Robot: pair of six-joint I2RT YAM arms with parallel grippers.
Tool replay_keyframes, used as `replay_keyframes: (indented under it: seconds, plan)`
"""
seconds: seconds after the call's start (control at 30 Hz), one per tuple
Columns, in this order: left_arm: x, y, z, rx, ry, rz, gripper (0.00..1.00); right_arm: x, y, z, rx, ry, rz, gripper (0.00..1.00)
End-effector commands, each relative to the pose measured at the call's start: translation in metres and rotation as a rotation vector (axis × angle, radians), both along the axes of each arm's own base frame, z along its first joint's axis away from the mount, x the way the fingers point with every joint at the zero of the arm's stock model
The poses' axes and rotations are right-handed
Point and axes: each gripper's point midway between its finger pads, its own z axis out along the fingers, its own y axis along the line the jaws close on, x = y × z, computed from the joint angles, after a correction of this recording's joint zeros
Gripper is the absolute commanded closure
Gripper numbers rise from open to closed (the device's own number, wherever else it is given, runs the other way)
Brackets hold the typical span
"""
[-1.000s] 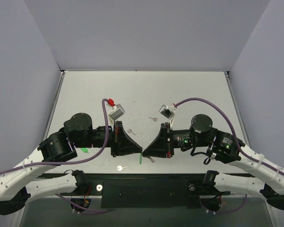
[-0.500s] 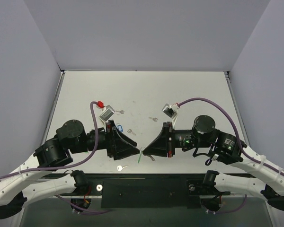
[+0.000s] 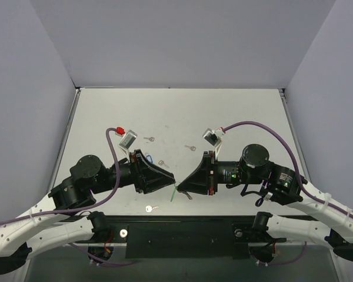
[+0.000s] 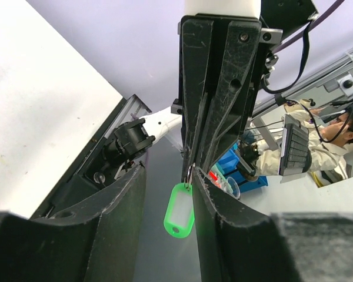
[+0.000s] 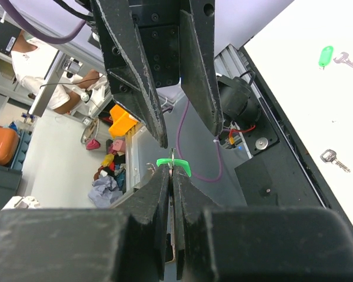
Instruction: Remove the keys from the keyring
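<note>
The light-green keyring tag (image 4: 179,210) hangs in the air from its thin metal ring (image 4: 188,174). My right gripper (image 5: 172,169) is shut on a thin silver key seen edge-on (image 5: 173,194), with the ring and tag (image 5: 174,164) at its tips. My left gripper (image 4: 167,176) is open, its fingers on either side of the hanging tag and not touching it. In the top view both grippers meet tip to tip near the table's front, left (image 3: 173,178) and right (image 3: 178,188), with the tag (image 3: 174,194) below them.
Loose silver keys lie on the white table (image 3: 235,111): one near the front edge (image 3: 152,208), others further back (image 3: 149,139) (image 3: 162,163) (image 3: 190,147). A brighter green tag (image 5: 325,56) with a key (image 5: 345,57) lies on the table, and another key (image 5: 334,157) lies closer.
My left arm has turned a little, and its fingers have opened beside the tag. The right gripper has hardly moved and keeps its hold.
</note>
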Motion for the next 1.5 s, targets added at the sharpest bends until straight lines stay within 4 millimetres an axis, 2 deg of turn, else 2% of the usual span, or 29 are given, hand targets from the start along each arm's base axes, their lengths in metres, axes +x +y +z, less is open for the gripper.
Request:
replay_keyframes:
  seconds: [0.0,0.17,0.37,0.6,0.9,1.03,1.13,1.17,1.47]
  plan:
    - [0.0,-0.003,0.025,-0.097,-0.024,-0.003,0.56,-0.003,0.0,0.018,0.067,-0.028,0.005,1.0]
    - [-0.001,-0.005,0.023,-0.092,-0.017,-0.019,0.65,-0.002,0.001,0.021,0.072,-0.034,0.001,1.0]
    - [-0.002,-0.007,0.017,-0.08,-0.004,-0.027,0.66,0.001,0.0,0.025,0.075,-0.059,-0.01,1.0]
    - [-0.005,-0.008,0.019,-0.089,-0.001,-0.045,0.66,0.002,-0.001,0.028,0.068,-0.073,-0.015,1.0]
    - [-0.014,-0.01,0.023,-0.117,0.003,-0.082,0.75,0.007,-0.002,0.031,0.065,-0.092,-0.04,1.0]
    - [-0.018,-0.01,0.03,-0.133,-0.008,-0.098,0.83,0.009,0.001,0.03,0.058,-0.094,-0.046,1.0]
    - [-0.018,-0.011,0.033,-0.128,-0.011,-0.1,0.99,0.01,0.003,0.03,0.054,-0.092,-0.044,1.0]
    - [-0.017,-0.012,0.03,-0.117,-0.007,-0.098,1.0,0.01,0.003,0.03,0.053,-0.091,-0.044,1.0]
    - [-0.013,-0.011,0.025,0.014,-0.024,-0.076,1.0,0.01,0.003,0.028,0.037,-0.077,-0.044,1.0]
